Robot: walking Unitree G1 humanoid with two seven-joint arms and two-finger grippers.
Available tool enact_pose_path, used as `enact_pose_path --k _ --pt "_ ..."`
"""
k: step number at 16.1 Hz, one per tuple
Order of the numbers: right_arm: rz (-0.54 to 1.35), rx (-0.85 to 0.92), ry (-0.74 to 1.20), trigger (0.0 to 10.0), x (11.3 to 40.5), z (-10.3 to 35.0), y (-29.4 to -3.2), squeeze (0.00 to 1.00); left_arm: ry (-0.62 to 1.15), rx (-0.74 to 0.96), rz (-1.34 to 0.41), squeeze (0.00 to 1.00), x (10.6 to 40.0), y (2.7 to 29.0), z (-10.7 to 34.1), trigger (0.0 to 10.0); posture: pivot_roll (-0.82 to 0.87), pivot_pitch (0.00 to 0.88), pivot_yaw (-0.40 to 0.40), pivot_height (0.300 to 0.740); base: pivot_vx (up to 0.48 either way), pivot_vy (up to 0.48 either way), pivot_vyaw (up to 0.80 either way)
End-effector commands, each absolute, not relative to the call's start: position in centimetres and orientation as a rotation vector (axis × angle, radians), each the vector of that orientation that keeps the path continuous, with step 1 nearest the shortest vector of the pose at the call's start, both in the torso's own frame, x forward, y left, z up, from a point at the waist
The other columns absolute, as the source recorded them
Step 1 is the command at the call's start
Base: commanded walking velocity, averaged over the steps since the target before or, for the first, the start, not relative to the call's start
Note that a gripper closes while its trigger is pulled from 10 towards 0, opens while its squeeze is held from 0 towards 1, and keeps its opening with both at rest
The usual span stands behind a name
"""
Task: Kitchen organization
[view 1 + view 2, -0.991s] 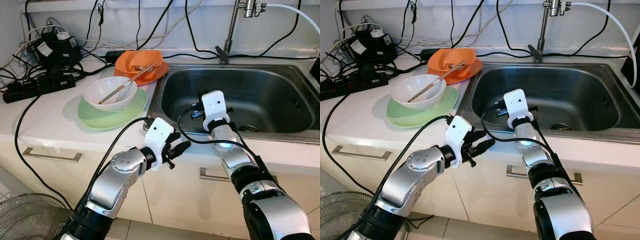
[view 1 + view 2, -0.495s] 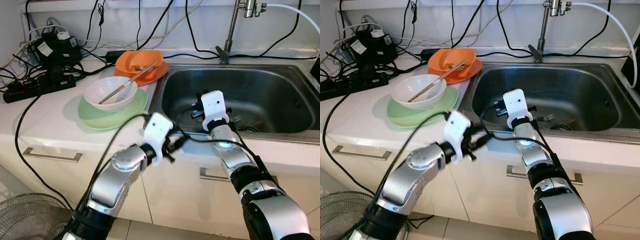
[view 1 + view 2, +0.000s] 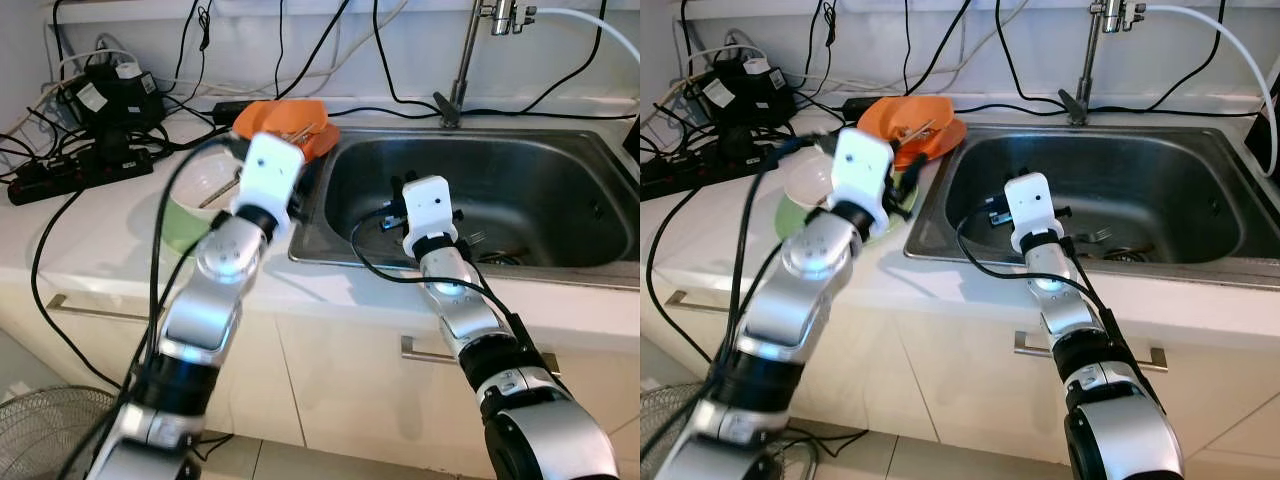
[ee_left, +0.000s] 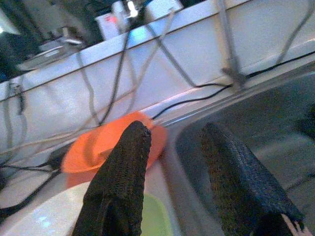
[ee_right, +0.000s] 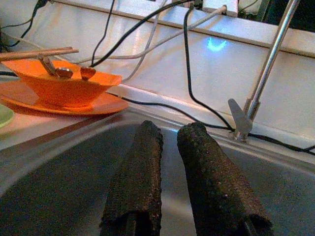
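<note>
- The job looks like it has hardly begun. The dirty dishes sit on the counter [image 3: 90,240] beside the sink [image 3: 560,190].
- The orange bowl [image 5: 64,81] sits on an orange plate [image 5: 93,104] at the back, close to the sink's edge. Chopsticks [image 5: 37,53] lie across the bowl, and I think a spoon is in it too.
- The white bowl [image 3: 808,178] sits on a green plate [image 3: 178,228] nearer the front. The left arm hides most of them.
- The left gripper [image 4: 172,167] is up over the counter, between the white bowl and the sink edge. Its two black fingers are spread apart and hold nothing.
- The right gripper [image 5: 167,172] is held above the sink. Its fingers are close together with only a thin gap, and nothing is between them.
- Down in the sink, near the drain, there is a fork [image 3: 474,238] and maybe something reddish beside it. It is too small to be sure.
- So a thing or two may be in the sink already, but both bowls, both plates and the chopsticks are left to move.
- I guess the left gripper goes for the dishes next, since it is nearest to them.
- The power strip [image 3: 60,178] and lots of black wires [image 3: 40,250] lie on the counter close to the dishes. An arm could catch on them.
</note>
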State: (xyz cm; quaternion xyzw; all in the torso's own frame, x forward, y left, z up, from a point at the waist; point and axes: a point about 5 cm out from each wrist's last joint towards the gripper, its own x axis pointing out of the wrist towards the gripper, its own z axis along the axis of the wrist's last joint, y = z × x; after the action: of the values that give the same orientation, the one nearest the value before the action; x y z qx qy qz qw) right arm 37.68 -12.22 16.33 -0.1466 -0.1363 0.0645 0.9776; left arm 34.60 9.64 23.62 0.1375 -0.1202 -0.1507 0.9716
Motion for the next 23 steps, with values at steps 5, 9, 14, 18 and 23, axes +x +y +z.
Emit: enact_pose_path --k 5,9,14,18,23 --pt "0.121 -0.282 -0.283 10.0 37.5 16.6 -12.1 0.0 -0.057 0.413 -0.123 0.0 36.9 12.7 20.3 10.0 0.08 0.007 0.099 0.74 0.0 0.0 0.0" --pt "0.12 -0.278 -0.285 10.0 37.3 16.5 -12.2 0.0 -0.059 0.322 -0.04 0.0 37.6 13.5 20.0 10.0 0.07 0.011 0.094 0.74 0.0 0.0 0.0" --pt "0.12 -0.279 -0.28 10.0 37.2 16.5 -12.2 0.0 -0.026 0.316 -0.022 0.0 37.7 14.1 19.4 10.0 0.08 0.016 0.09 0.74 0.0 0.0 0.0" --pt "0.13 -0.278 -0.282 10.0 37.2 16.6 -11.9 0.0 0.022 0.363 -0.017 0.0 37.1 15.0 18.5 10.0 0.09 0.022 0.085 0.74 0.0 0.0 0.0" --pt "0.141 -0.275 -0.279 10.0 37.3 16.7 -11.9 0.0 0.051 0.406 0.027 0.0 36.0 16.8 18.1 10.0 0.1 0.023 0.079 0.74 0.0 0.0 0.0"
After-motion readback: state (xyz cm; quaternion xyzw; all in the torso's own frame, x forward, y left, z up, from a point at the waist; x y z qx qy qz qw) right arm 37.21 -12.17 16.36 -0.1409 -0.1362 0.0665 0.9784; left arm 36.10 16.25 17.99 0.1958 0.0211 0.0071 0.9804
